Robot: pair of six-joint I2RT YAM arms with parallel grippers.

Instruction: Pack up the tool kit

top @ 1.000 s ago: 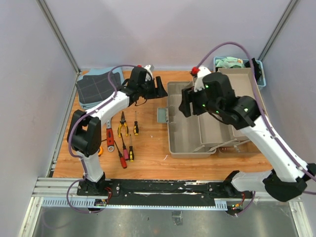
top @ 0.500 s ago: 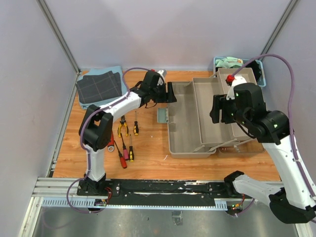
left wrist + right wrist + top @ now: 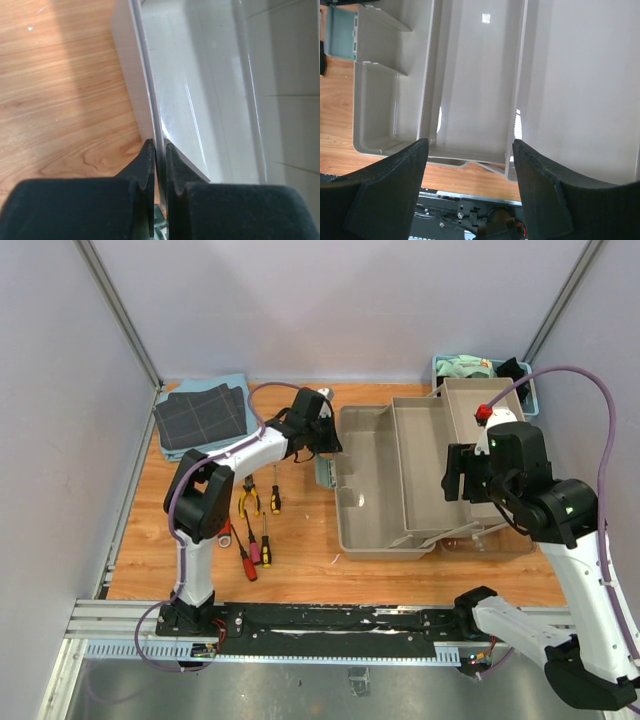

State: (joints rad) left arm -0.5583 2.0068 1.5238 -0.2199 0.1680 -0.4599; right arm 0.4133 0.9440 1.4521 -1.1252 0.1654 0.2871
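Since a moment ago the left gripper (image 3: pixel 328 443) has lowered onto the toolbox (image 3: pixel 365 505) and closed. Its fingers (image 3: pixel 147 167) now pinch the thin rim of the box's left wall, almost meeting. The right gripper (image 3: pixel 462 472) has swung off to the right and hangs over the fold-out trays (image 3: pixel 430 465), jaws wide with nothing between them.

Nearest, on the left of the wooden table (image 3: pixel 300 565), lie the small screwdrivers (image 3: pixel 265 540), the red-handled wrench (image 3: pixel 223 520) and the pliers (image 3: pixel 248 502), all apart from the box. The toolbox sits right of centre, open. It is grey-beige plastic with a deep, bare main tub, low dividers at one end and glossy walls. Its trays step out to the right and far side, also bare. Farther back a blue basket (image 3: pixel 470 367) sits just behind the trays, and a folded dark grid cloth (image 3: pixel 200 415) lies at the far left corner.
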